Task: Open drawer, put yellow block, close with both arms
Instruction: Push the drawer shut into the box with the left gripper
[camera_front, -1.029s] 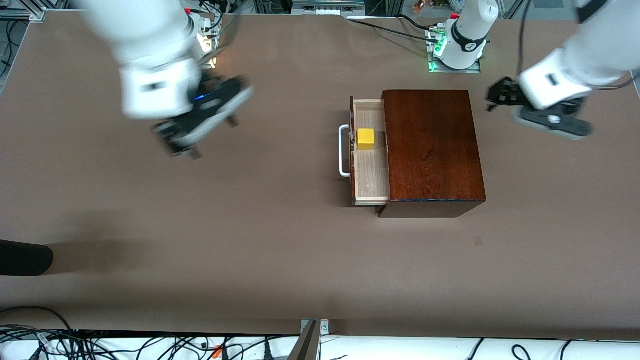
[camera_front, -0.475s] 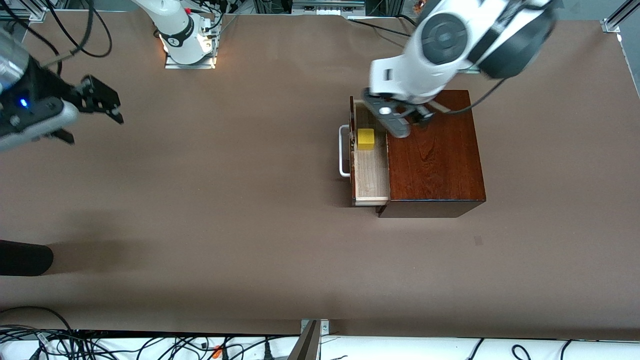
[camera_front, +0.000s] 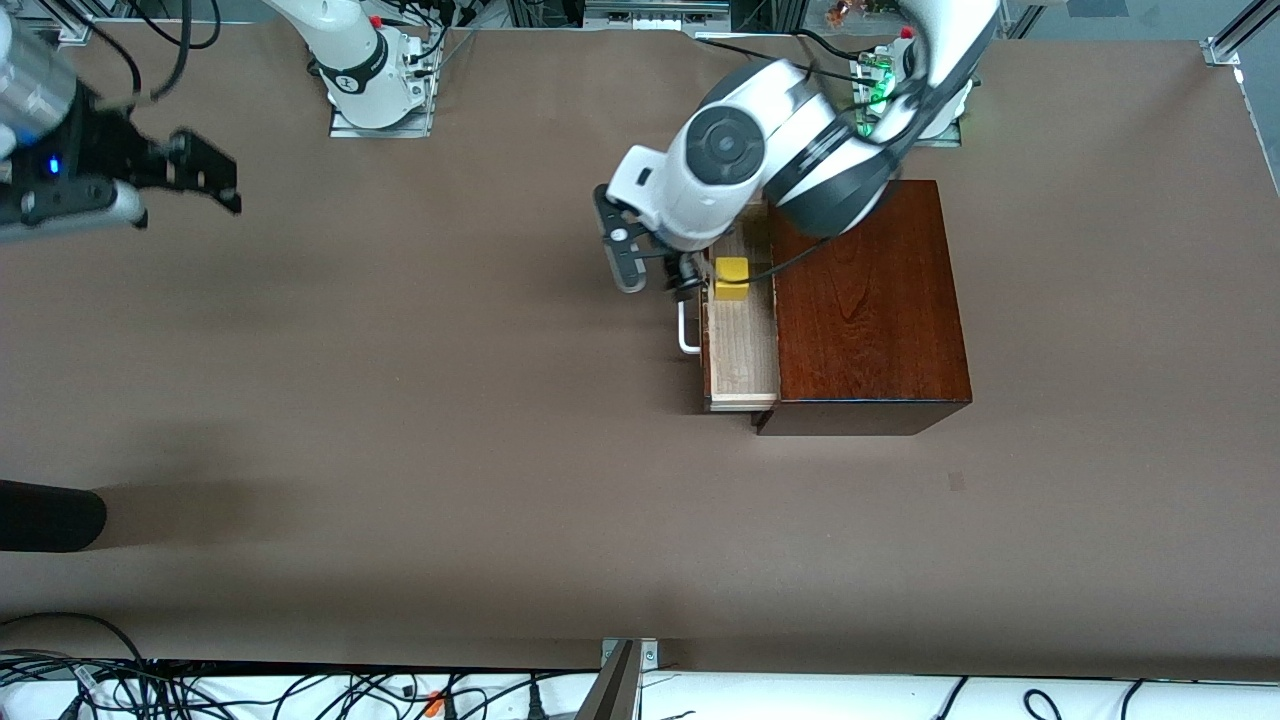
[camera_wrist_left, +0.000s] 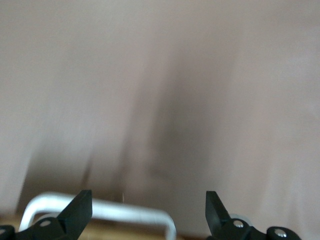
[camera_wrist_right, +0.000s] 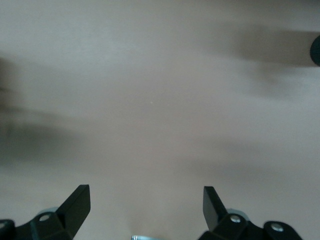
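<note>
While the drawer (camera_front: 742, 335) stands pulled out of the dark wooden box (camera_front: 866, 300) with the yellow block (camera_front: 731, 278) resting in its tray, the front view shows the left gripper (camera_front: 655, 272) now still high in front of the drawer, above the white handle (camera_front: 686, 330); half a second ago it was over the box's top edge, and a second ago it hung past the box toward the left arm's end of the table. The right gripper (camera_front: 205, 180) has withdrawn over bare table (camera_front: 450, 450) at the right arm's end and has barely moved in the last half second. In the left wrist view, the left gripper's fingers (camera_wrist_left: 77, 212) are spread wide, with the handle (camera_wrist_left: 100, 210) lying beneath and between them. In the right wrist view, the right gripper's fingers (camera_wrist_right: 75, 205) are likewise spread wide over plain table surface, holding nothing. Judgement: placement is complete and closing has begun; the left arm appears to be coming down to push the drawer front, while the right arm is not yet contributing.
</note>
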